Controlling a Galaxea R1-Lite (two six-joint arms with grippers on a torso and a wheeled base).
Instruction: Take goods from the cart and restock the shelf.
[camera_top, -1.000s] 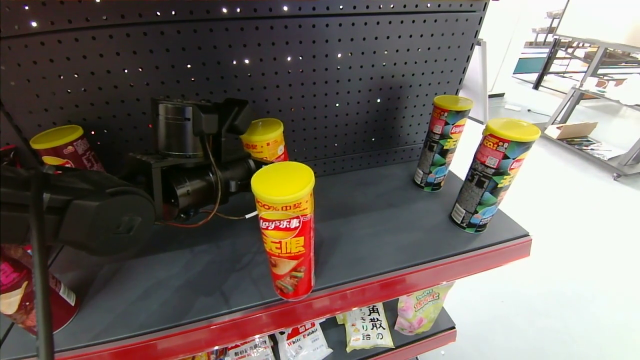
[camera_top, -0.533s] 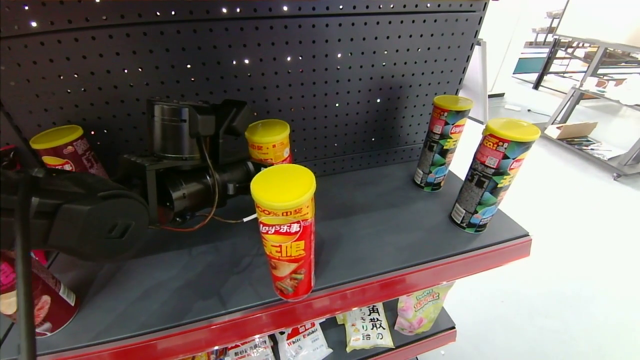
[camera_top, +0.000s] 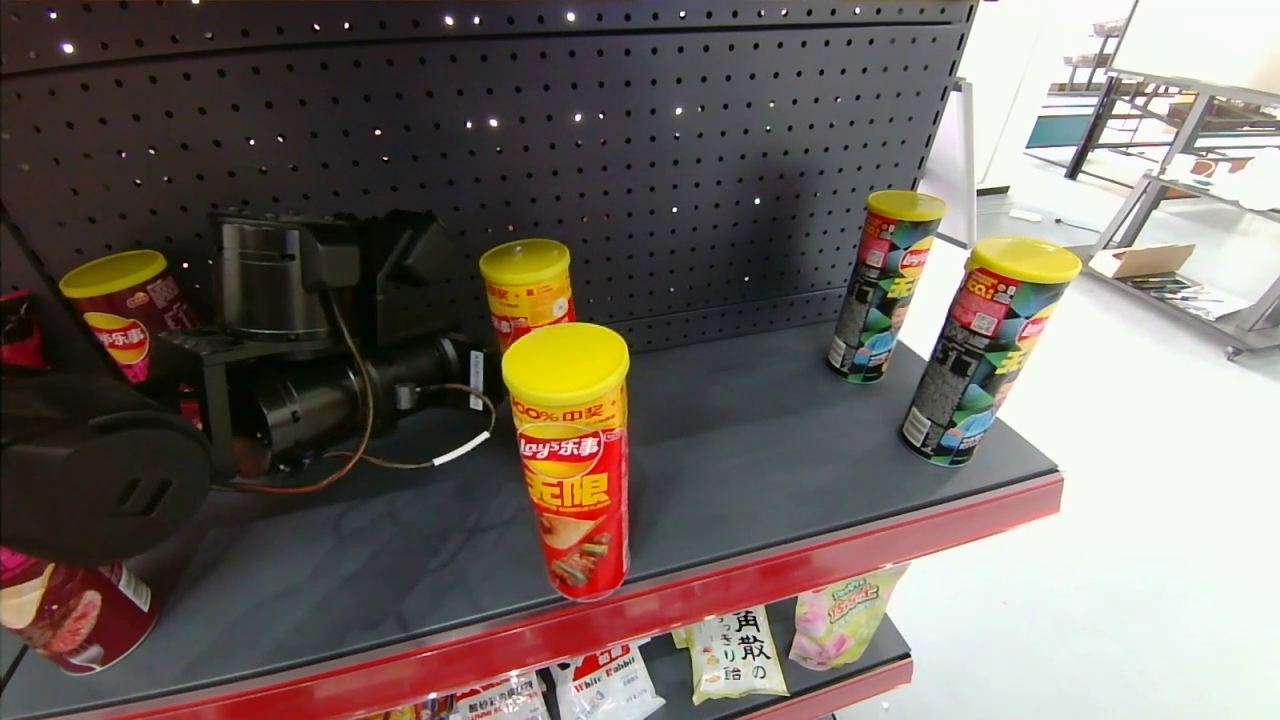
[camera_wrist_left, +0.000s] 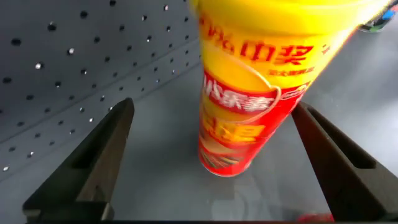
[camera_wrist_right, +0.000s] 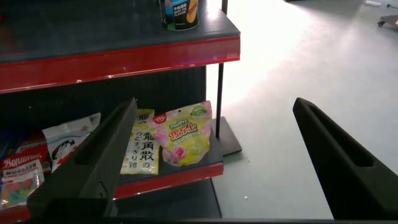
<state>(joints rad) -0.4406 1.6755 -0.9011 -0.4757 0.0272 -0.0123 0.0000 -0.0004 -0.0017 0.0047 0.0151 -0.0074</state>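
Observation:
A red chips can with a yellow lid (camera_top: 527, 290) stands upright at the back of the dark shelf (camera_top: 760, 450), close to the pegboard. In the left wrist view this can (camera_wrist_left: 249, 118) stands on the shelf ahead of my left gripper (camera_wrist_left: 212, 106). The gripper is open, and its fingers (camera_wrist_left: 93, 168) are spread wide and clear of the can. In the head view my left arm (camera_top: 300, 390) lies over the shelf to the left of the can. My right gripper (camera_wrist_right: 216, 102) is open and holds nothing, down in front of the lower shelf.
A second red can (camera_top: 570, 460) stands at the shelf's front edge. Two dark multicoloured cans (camera_top: 885, 285) (camera_top: 985, 350) stand at the right end. Maroon cans (camera_top: 125, 300) (camera_top: 70, 610) are at the left. Snack bags (camera_wrist_right: 183, 134) lie on the lower shelf.
My left gripper has let go of the rear red can and drawn back to the left. The can, slightly tilted before, now stands upright by the pegboard.

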